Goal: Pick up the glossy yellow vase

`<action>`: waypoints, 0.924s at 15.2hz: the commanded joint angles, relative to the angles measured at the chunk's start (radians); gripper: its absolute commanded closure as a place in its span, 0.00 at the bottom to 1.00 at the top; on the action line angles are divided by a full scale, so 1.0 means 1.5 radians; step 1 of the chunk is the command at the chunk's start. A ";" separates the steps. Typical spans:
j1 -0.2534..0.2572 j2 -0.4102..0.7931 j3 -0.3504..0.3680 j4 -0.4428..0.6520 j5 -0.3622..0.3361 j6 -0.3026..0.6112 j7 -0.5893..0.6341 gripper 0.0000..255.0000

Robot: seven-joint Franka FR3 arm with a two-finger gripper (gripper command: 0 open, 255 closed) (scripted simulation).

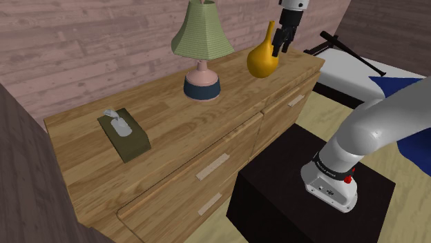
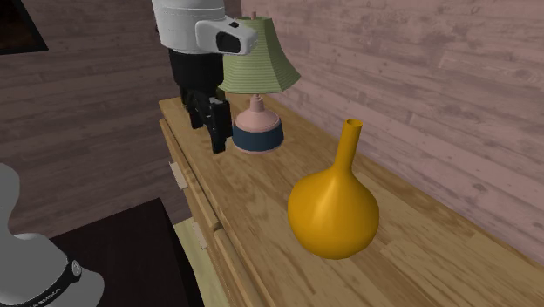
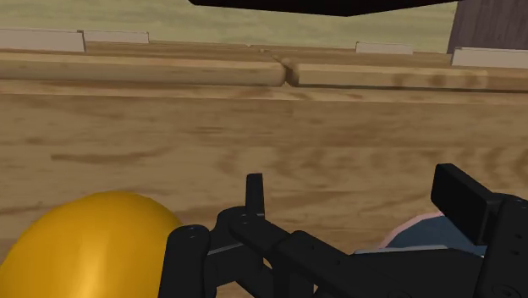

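**Open gripper hangs over the dresser, yellow vase off to one side**

The all-black two-finger gripper [image 1: 280,47] hangs above the light-brown wooden dresser [image 1: 166,110], pointing down at its top. Its fingers [image 3: 254,196] are spread apart. In the wrist view bare wood grain lies between them, and they clasp nothing.

The glossy yellow-orange vase [image 1: 262,62] has a round belly and a thin, flared neck. It stands upright on the dresser top, lower than the gripper and off to one side of it. In the wrist view its rounded belly [image 3: 85,245] lies outside the fingers, beyond one of them and not between the pair. In the shoulder view the fingertips hang about level with the vase's neck and look just beside it. The second exterior view shows the gripper [image 2: 215,135] and the vase [image 2: 334,214] apart, with a stretch of dresser top between them.

On the gripper's other side stands a table lamp [image 1: 202,41] with a ribbed green shade, a pink stem and a round dark-blue base. In the second exterior view the lamp [image 2: 257,70] is just beside the gripper. In the wrist view a pinkish rounded part of the lamp [image 3: 415,233] shows near the second finger.

Beyond the lamp, well apart from the gripper, an olive-green tissue box [image 1: 124,138] lies flat on the dresser with a white tissue poking from its top.

The white arm [image 1: 373,131] with dark joints rises from the black box stand [image 1: 276,186], which sits on the floor close against the dresser's drawer fronts. A wall [image 1: 83,48] of pinkish-brown planks runs behind the dresser.
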 commanded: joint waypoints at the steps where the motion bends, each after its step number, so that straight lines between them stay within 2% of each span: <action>1: -0.002 0.038 -0.013 0.044 -0.002 0.006 -0.017 0.00; 8: -0.016 0.171 -0.062 0.201 0.011 0.020 -0.090 0.00; 14: -0.039 0.298 -0.099 0.370 0.049 0.007 -0.155 0.00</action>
